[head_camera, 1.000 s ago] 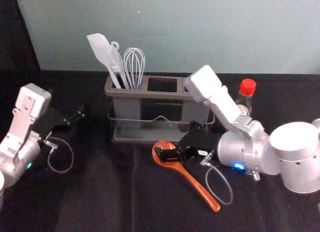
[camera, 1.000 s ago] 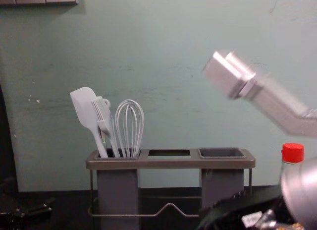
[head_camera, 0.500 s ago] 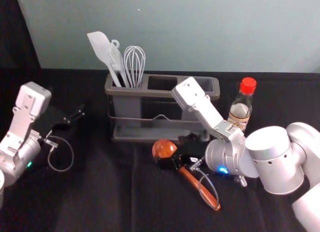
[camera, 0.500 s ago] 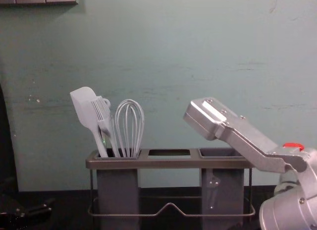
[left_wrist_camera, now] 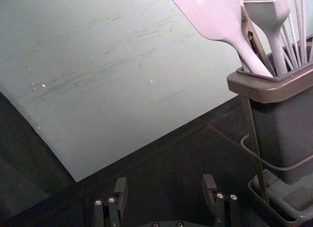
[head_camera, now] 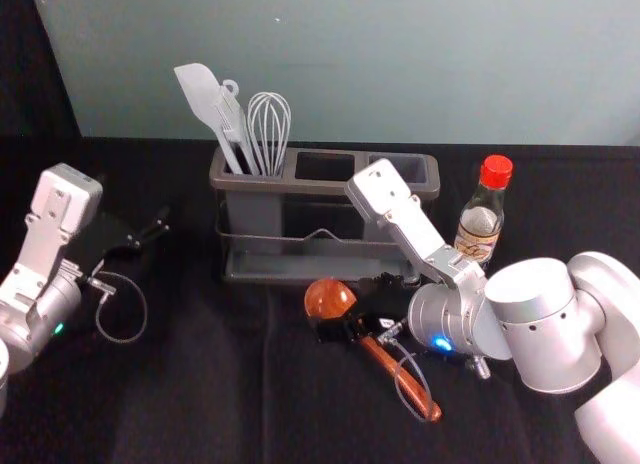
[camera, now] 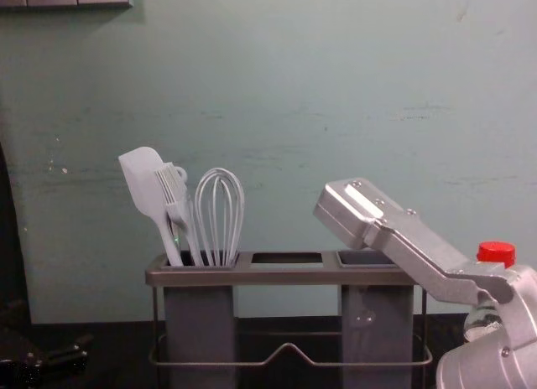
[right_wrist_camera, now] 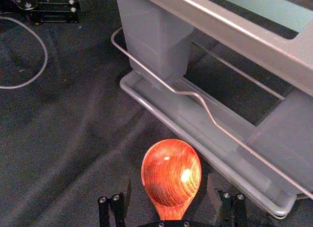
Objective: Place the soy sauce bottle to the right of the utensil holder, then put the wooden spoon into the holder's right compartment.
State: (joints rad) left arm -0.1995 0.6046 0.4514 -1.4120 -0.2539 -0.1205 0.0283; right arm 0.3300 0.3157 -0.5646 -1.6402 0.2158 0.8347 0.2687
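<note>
Black cloth point(head_camera: 200, 384) runs back to a pale wall point(head_camera: 400, 64). Before the holder point(head_camera: 300, 188), the right gripper point(head_camera: 345, 329) has its fingers wide apart around the spoon point(head_camera: 328, 298), gripping nothing. Bare cloth separates it from the left gripper point(head_camera: 150, 234), parked at the left, spread and unloaded. The right wrist view looks down on the spoon's bowl; the head view adds its handle. The upright bottle point(head_camera: 481, 222) stands right of the holder, whose left compartment holds spatula point(camera: 147, 184), brush point(camera: 174, 192) and whisk point(camera: 220, 213).
</note>
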